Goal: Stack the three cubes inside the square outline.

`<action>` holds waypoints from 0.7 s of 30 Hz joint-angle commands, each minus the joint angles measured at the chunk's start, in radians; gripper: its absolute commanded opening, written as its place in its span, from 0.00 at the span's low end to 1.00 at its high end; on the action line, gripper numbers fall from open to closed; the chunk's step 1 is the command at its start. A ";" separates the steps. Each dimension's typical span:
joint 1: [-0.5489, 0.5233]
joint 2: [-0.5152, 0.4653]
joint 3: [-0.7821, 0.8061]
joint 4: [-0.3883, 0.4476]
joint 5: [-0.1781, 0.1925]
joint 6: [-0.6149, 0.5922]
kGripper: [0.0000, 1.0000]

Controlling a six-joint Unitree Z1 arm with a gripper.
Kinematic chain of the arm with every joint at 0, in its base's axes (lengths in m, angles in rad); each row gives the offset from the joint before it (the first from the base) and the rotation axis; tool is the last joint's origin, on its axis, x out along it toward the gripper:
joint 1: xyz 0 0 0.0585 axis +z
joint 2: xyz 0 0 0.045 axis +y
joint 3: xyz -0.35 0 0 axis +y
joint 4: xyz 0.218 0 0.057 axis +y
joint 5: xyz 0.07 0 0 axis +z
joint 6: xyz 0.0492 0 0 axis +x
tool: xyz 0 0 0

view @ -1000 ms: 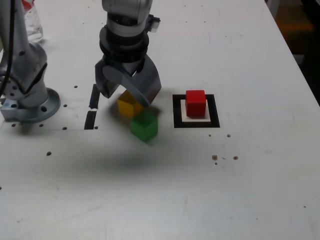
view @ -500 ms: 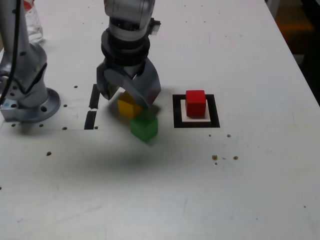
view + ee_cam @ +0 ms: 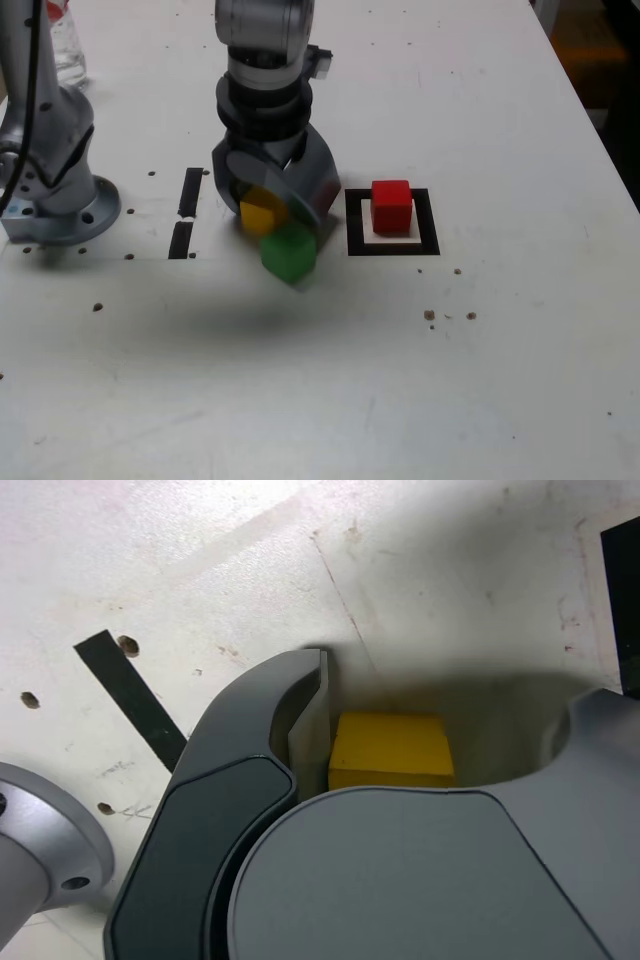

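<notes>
Your gripper (image 3: pixel 447 702) closing, holding nothing; yellow cube (image 3: pixel 392 748) sits on tabletop (image 3: pixel 240 540) between jaws, nearer one jaw. Close square on it; green cube (image 3: pixel 288 252) just beside.

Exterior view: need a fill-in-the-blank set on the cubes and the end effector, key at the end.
1. The matte red cube sits inside the square outline of black ____.
2. The cube nearest the camera in the exterior view is the matte ____ one.
3. In the wrist view, the cube seen between the fingers of the grey end effector is ____.
4. In the exterior view, the two short black strips lie to the ____ of the square outline.

Missing words: tape; green; yellow; left
</notes>
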 commanded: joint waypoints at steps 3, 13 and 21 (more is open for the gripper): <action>0.003 -0.006 -0.003 0.001 0.000 0.004 0.22; 0.003 -0.014 0.001 0.008 -0.003 0.015 0.16; 0.003 -0.042 -0.013 0.071 -0.005 0.004 0.13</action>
